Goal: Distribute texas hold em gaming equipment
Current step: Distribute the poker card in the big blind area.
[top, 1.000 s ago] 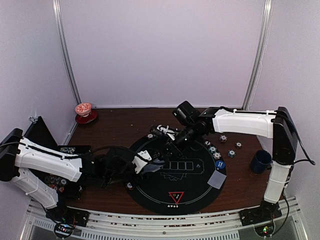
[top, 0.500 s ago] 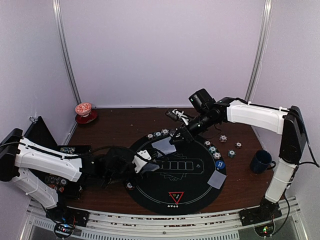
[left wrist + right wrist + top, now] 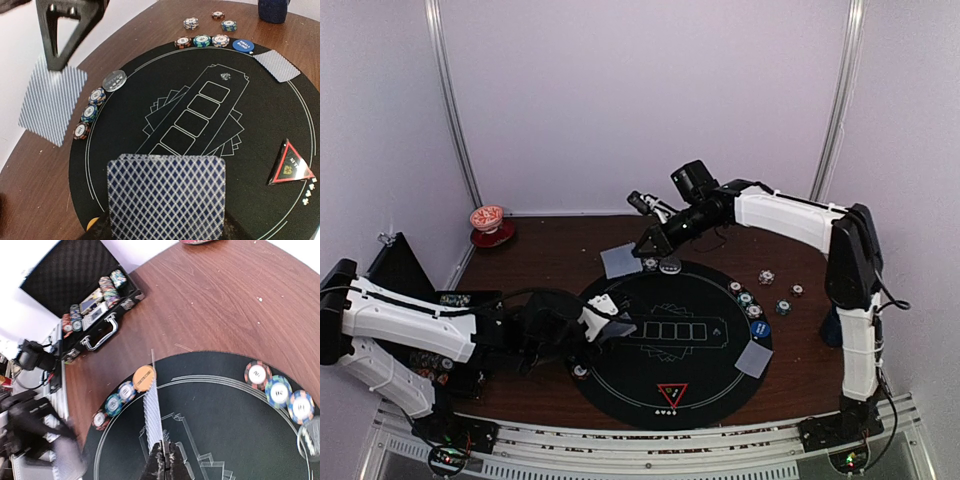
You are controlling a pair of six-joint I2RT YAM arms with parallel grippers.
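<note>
Two white robot arms hold cards at a round black felt mat (image 3: pixel 710 375).
The right gripper (image 3: pixel 645 247), jaws pinched together on one grey-blue-backed playing card (image 3: pixel 618 261), hangs just past the mat's far-left rim. The left gripper (image 3: pixel 612 327), at the mat's left edge, is clamped on a stack of matching cards (image 3: pixel 167 195). Along the mat's far-right rim sit edge-striped poker chips (image 3: pixel 748 300); a red triangle marker (image 3: pixel 671 394) lies at its near edge.

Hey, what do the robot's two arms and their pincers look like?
The left arm and right arm both have white boxy shells over black joints, with thin black cables alongside. The right pincer has slim dark fingers. The left pincer is black with white parts.
</note>
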